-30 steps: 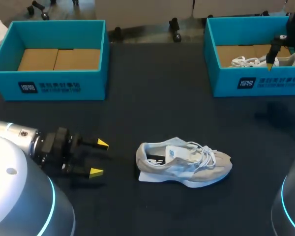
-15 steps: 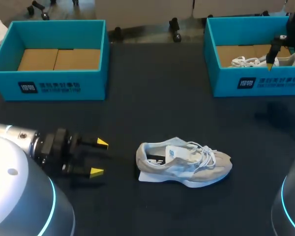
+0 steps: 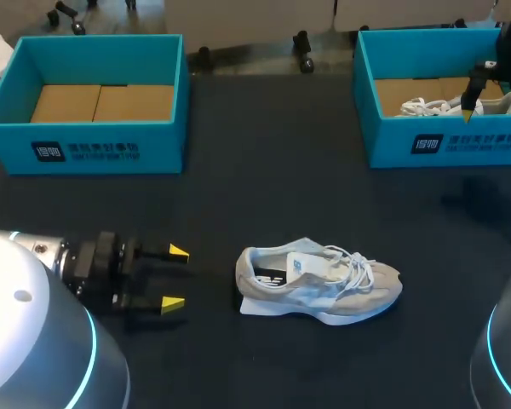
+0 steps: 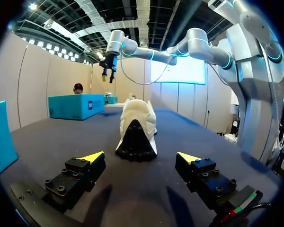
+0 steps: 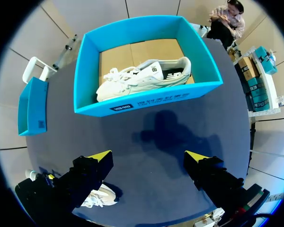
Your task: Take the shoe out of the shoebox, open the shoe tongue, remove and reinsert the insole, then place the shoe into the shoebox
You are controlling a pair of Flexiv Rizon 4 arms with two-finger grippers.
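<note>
Shoe upright on the table, front middle, toe toward the right side, heel facing the left gripper. That gripper sits low, near the heel but apart from it, fingers spread and empty. Right gripper hangs high near the right box, fingers apart, holding nothing. A second shoe lies inside that box.

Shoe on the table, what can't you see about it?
Head view: the shoe is clear enough to tell that its insole is inside.
Left wrist view: only the heel shows; the toe hides behind it.
Right wrist view: the right claw covers most of it.
</note>
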